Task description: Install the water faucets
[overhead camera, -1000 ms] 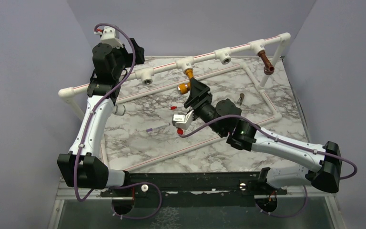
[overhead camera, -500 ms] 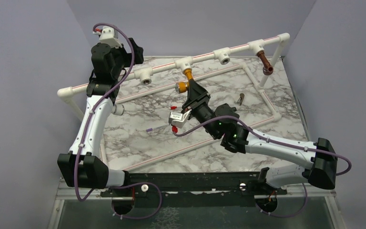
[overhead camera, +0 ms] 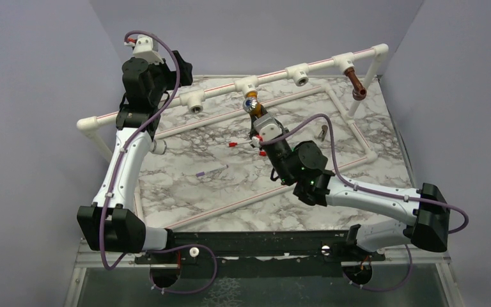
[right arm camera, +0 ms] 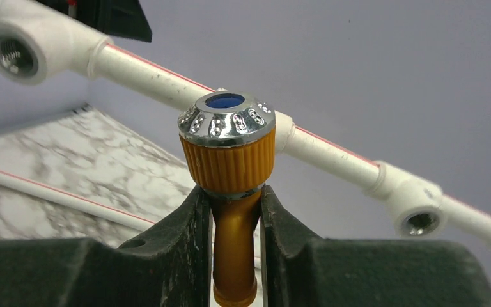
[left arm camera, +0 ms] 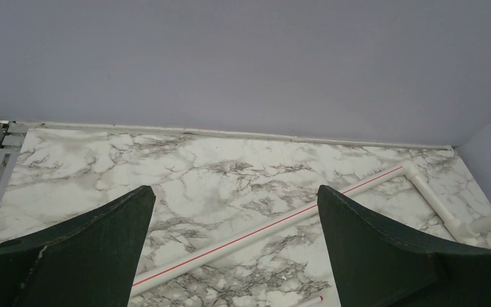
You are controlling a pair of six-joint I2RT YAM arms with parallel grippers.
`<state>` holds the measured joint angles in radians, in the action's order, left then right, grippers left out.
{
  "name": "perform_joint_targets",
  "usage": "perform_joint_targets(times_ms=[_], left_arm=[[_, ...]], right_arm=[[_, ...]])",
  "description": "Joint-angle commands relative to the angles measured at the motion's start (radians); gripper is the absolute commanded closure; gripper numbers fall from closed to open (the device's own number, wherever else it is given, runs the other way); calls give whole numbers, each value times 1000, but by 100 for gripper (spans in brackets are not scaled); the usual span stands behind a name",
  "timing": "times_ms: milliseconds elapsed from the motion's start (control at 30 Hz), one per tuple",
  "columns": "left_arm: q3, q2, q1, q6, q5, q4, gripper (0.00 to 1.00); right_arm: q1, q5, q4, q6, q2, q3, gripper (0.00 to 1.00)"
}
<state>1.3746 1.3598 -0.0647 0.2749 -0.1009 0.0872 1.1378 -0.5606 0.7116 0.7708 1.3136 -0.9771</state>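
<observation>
The orange-yellow faucet [overhead camera: 252, 104] with a silvery round cap [right arm camera: 226, 119] hangs from a white tee [overhead camera: 247, 84] on the raised pipe. My right gripper [overhead camera: 254, 112] is shut on its orange body [right arm camera: 233, 238], just below the ribbed knob. The dark brown faucet [overhead camera: 357, 84] hangs from the tee at the pipe's right end. My left gripper [left arm camera: 235, 211] is open and empty, held high at the back left over the marble top, with a floor pipe [left arm camera: 275, 226] below it.
Two bare tees [overhead camera: 195, 101] [overhead camera: 301, 77] sit on the raised pipe [overhead camera: 166, 106]. A small dark fitting [overhead camera: 323, 132] and small red-tipped pieces [overhead camera: 232, 144] lie on the marble board [overhead camera: 185, 166]. A white pipe frame borders the board. Grey walls stand close all round.
My right wrist has rolled round on the orange-yellow faucet, so the faucet's cap has swung from pointing left to facing up toward the camera. The left arm has not moved.
</observation>
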Motion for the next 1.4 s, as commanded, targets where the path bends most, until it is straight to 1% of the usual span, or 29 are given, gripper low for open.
perform_joint_targets(times_ms=[0, 200, 233, 367, 433, 567, 633, 733, 900, 967, 1033, 1133, 1167, 1200, 1267, 1333, 1367], left_arm=[[-72, 59, 42, 10, -35, 149, 1], [-72, 56, 42, 10, -33, 148, 1], [-72, 56, 42, 11, -33, 148, 1], [-72, 55, 42, 12, -36, 148, 1], [-72, 53, 42, 13, -37, 147, 1], [-75, 49, 42, 14, -37, 145, 1], [-76, 49, 42, 14, -38, 143, 1], [-77, 48, 42, 16, -42, 140, 1], [-78, 47, 42, 18, -46, 140, 1], [-78, 46, 42, 18, -45, 138, 1], [-78, 45, 42, 17, -44, 138, 1], [-79, 42, 42, 17, -42, 137, 1], [-80, 42, 42, 17, -40, 137, 1], [-80, 42, 42, 15, -41, 137, 1], [-80, 43, 42, 15, -40, 136, 1], [-80, 44, 42, 15, -40, 137, 1], [-80, 45, 42, 15, -38, 137, 1]], right_arm=[[19, -60, 121, -427, 19, 9, 100], [19, -162, 204, -745, 20, 40, 100], [19, -186, 209, -838, 20, 45, 100], [19, -235, 197, -1059, 19, 56, 100], [19, -275, 136, -1192, 18, 47, 99], [19, -351, -46, -1494, -8, 33, 100], [19, -364, -161, -1653, -25, 20, 99], [19, -372, -298, -1847, -44, 3, 99], [19, -365, -441, -2056, -66, 1, 100], [19, -362, -491, -2104, -66, -13, 100], [19, -358, -504, -2098, -66, -23, 100], [19, -370, -508, -2034, -68, -35, 100], [19, -373, -512, -2022, -72, -33, 98], [19, -374, -511, -2000, -78, -29, 90], [19, -371, -485, -1940, -103, -13, 68], [19, -359, -412, -1829, -129, 16, 51], [19, -355, -387, -1770, -144, 26, 43]])
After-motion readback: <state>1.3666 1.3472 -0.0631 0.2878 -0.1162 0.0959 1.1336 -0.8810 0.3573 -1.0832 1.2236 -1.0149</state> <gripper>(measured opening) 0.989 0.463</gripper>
